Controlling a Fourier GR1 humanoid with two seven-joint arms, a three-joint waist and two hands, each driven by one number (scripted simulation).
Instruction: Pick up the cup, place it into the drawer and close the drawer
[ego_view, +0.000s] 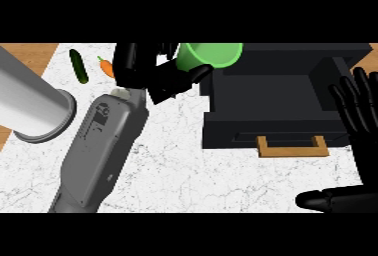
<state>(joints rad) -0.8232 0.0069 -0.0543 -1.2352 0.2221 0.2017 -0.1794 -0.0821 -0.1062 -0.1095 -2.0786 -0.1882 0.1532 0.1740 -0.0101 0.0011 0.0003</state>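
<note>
Just left of the black drawer (280, 100), at its open top edge, my left hand (159, 72) has its fingers curled round the green cup (214, 54), which looks light, rigid and smooth-walled, so I'd grip its side; my right hand (362, 115) rests open beside the drawer's right.

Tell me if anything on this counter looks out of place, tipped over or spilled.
Nothing is spilled or damaged. The green cup is tilted on its side, but only because the left robot hand holds it above the open black drawer. A cucumber and carrot lie on the counter, unrelated to the task.
</note>
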